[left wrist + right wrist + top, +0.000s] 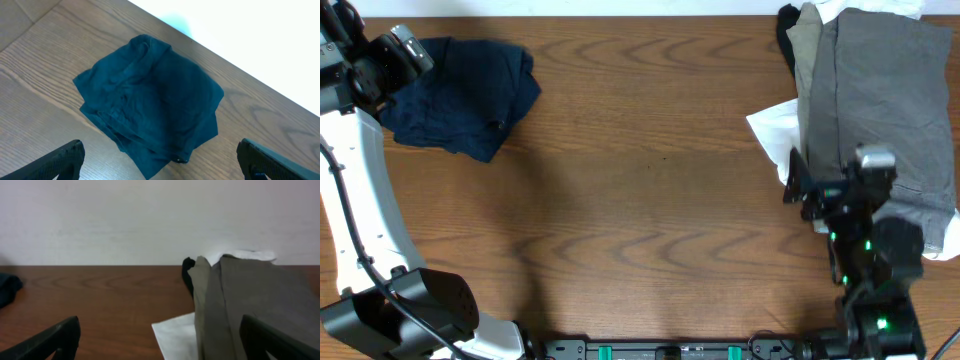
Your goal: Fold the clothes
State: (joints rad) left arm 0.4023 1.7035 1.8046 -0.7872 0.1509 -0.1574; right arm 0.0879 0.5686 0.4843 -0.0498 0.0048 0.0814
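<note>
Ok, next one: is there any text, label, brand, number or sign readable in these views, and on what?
None: no readable text in any view.
The navy garment shows no tag or print.
The grey garment, white garment and black garment look plain.
The wooden table carries no markings.
The green lights in the overhead view are plain dots, not characters.
</note>
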